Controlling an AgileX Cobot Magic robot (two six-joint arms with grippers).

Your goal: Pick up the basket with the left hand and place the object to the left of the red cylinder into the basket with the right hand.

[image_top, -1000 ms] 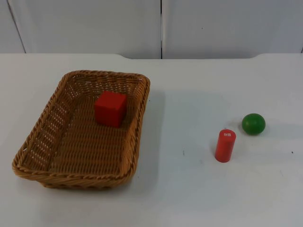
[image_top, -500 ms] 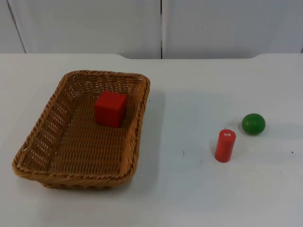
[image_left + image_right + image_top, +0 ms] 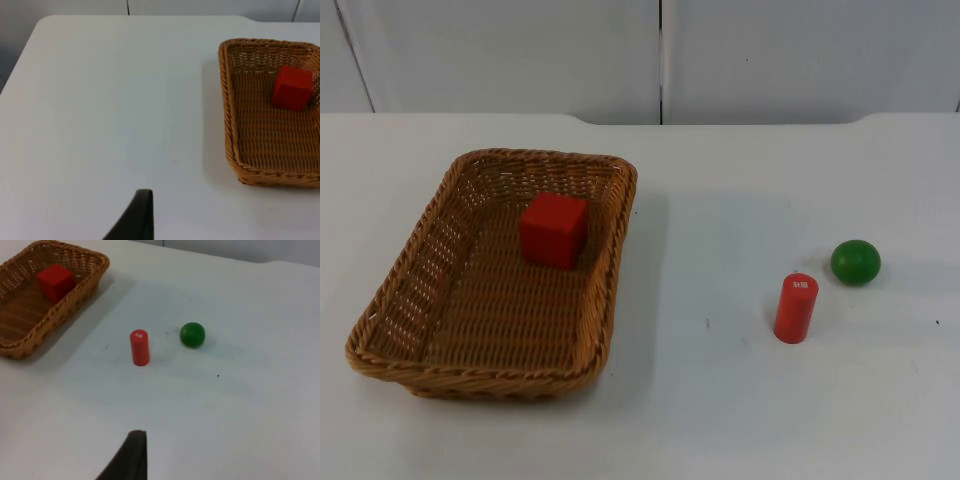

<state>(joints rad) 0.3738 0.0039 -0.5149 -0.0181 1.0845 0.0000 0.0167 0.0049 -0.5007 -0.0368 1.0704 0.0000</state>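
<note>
Whether the left gripper (image 3: 142,216) or the right gripper (image 3: 133,456) is open or closed I cannot tell; both wait. The red cube (image 3: 553,230) already lies in the basket (image 3: 610,275), left of the red cylinder (image 3: 796,308), so the right arm might wrongly take the green ball (image 3: 855,262).

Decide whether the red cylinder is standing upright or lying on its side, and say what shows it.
Upright. The red cylinder stands on one flat end on the table, its round top face up, beside the green ball.

Table (image 3: 720,420): basket (image 3: 410,362), cylinder (image 3: 796,308), ball (image 3: 855,261).
</note>
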